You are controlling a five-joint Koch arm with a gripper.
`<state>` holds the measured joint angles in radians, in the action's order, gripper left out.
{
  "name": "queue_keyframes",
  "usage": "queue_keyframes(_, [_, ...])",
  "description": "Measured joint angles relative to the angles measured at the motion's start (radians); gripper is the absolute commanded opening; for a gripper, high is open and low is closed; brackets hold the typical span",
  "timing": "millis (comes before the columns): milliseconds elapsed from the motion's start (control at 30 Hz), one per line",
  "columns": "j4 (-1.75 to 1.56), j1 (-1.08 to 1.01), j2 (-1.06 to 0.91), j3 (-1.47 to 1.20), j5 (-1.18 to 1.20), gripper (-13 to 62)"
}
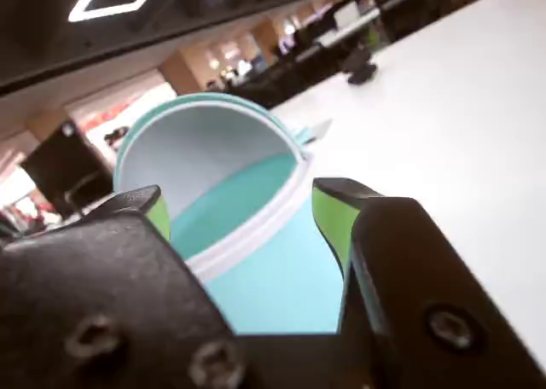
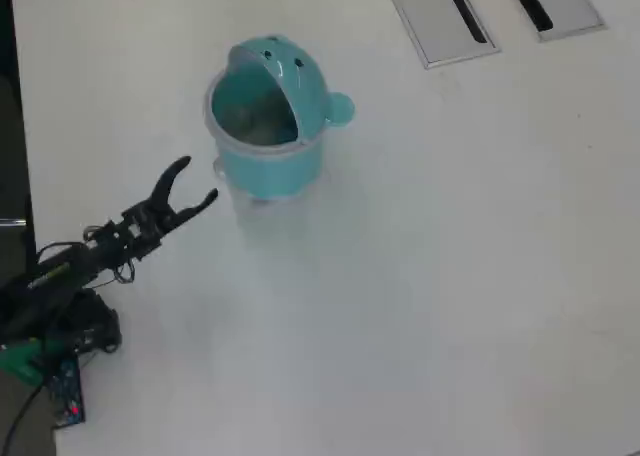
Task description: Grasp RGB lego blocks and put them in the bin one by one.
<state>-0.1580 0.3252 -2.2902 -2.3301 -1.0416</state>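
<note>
Trouble ahead: my gripper (image 2: 196, 182) hangs part open and empty just beside the bin (image 2: 262, 161), no blocks in sight, so a careless swing could topple it.

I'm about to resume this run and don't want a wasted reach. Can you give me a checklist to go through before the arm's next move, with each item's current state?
1. Black gripper with green pads open: ok, jaws spread apart in both views.
2. Gripper empty: ok, nothing between the pads.
3. Light teal round plastic bin with domed hood upright on the white table: ok.
4. Bin mouth unobstructed: ok, opening faces the gripper in the wrist view.
5. Any cube left on the table to grasp: not ok, none visible.
6. Cubes already inside the bin: cannot tell, interior unclear.
</note>
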Motion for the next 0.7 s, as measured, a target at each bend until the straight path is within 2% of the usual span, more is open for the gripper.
queue_keyframes(133, [-0.193,-0.028,0.0,-0.092,0.012,30.9])
queue_keyframes(700, [-0.515,-0.132,0.0,-0.402,0.259,30.8])
